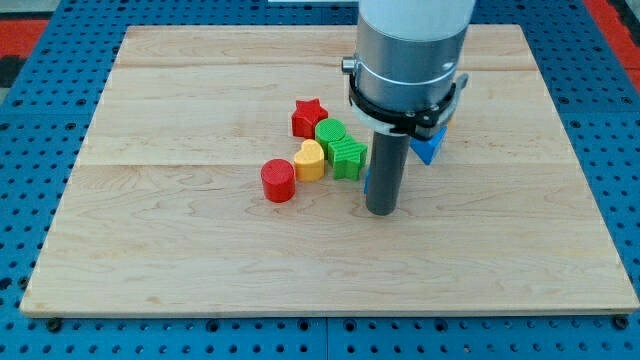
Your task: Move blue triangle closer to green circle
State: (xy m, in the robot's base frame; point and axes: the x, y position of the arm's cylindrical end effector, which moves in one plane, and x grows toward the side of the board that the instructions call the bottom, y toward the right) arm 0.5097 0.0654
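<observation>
The blue triangle (pixel 429 149) lies right of the arm, partly hidden behind it. The green circle (pixel 331 131) sits left of the arm, touching a red star (pixel 310 116) and a green star (pixel 348 157). My tip (pixel 382 212) rests on the board below and between them, just right of the green star and below-left of the blue triangle. A thin sliver of blue (pixel 366 181) shows at the rod's left edge; its shape is hidden.
A yellow heart (pixel 310 160) and a red cylinder (pixel 278 181) lie left of the green star. The wooden board (pixel 180 260) sits on a blue perforated table. The arm's grey body (pixel 410 50) blocks the view's upper middle.
</observation>
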